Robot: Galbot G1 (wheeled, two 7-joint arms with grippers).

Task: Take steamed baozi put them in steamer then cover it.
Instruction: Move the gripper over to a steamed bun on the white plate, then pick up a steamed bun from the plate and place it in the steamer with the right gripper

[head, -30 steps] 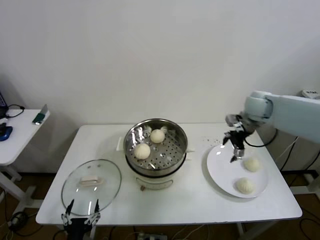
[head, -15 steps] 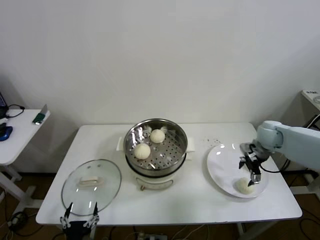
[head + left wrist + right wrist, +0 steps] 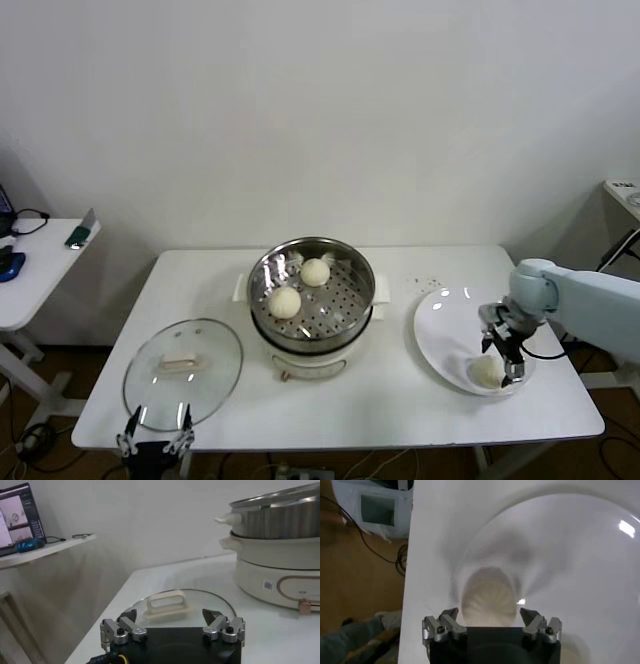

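White table against a plain wall held the shiny steel steamer on its cream base, two cream-white dough buns already on the perforated tray. One bun showed on the flat white plate; the right gripper stood over it, jaws apart, not yet clamped. Clear glass cover lay on the table by the spread, idle left gripper. Remaining, I judged: plate buns, then lid. Base sticker unreadable.

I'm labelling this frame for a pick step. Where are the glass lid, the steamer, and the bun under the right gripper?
glass lid (image 3: 183,372): head view, on the glass beside its bar handle.
steamer (image 3: 355,262): head view, on its steel rim.
bun (image 3: 487,596): right wrist view, on its domed top.
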